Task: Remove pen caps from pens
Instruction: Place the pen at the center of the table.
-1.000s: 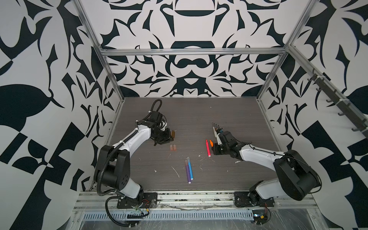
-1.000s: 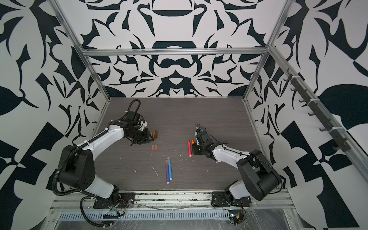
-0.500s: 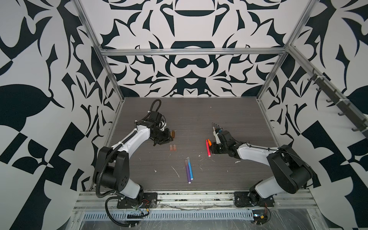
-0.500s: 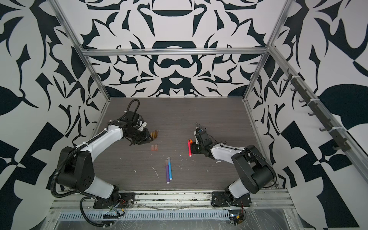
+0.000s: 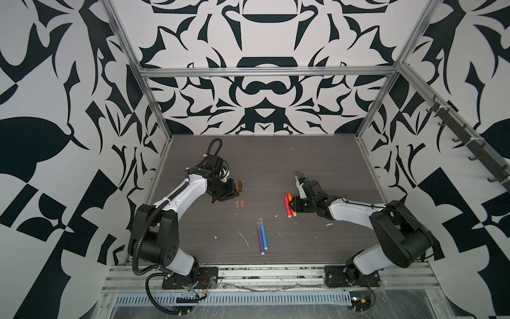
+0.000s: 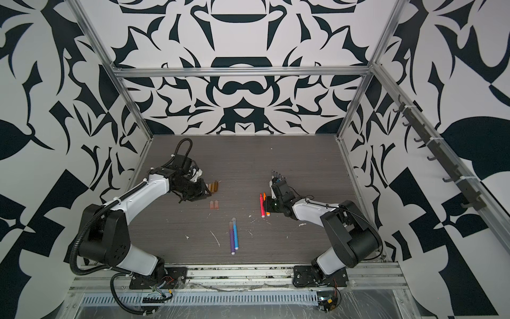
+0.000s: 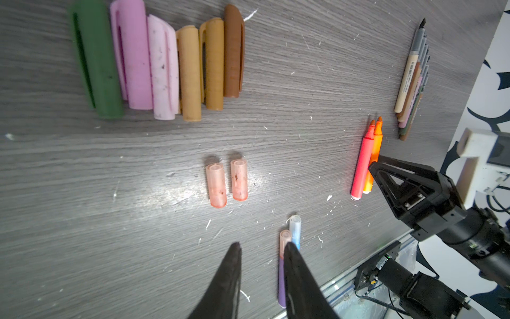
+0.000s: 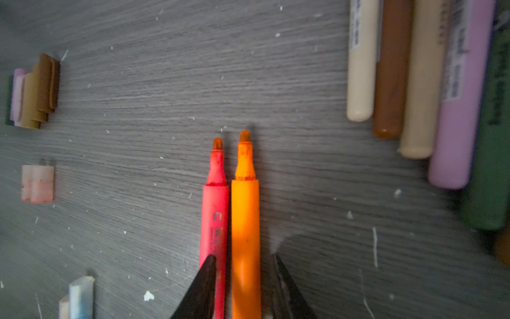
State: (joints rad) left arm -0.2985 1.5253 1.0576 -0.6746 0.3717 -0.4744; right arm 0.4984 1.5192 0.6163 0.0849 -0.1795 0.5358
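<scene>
Two bright pens, the pink-red pen [image 8: 215, 221] and the orange pen [image 8: 245, 215], now lie touching side by side with bare tips. The right gripper [image 8: 244, 258] has spread its jaws within the last second and left the orange one on the table [image 8: 138, 110], its fingers slightly apart astride it and gripping nothing. The left gripper [image 7: 262, 245] has not moved, its fingers narrow and empty near the two translucent caps [image 7: 238, 179]; by my reckoning only the purple pen [image 5: 260, 240] and blue pen [image 5: 264, 234], lying together, remain capped.
</scene>
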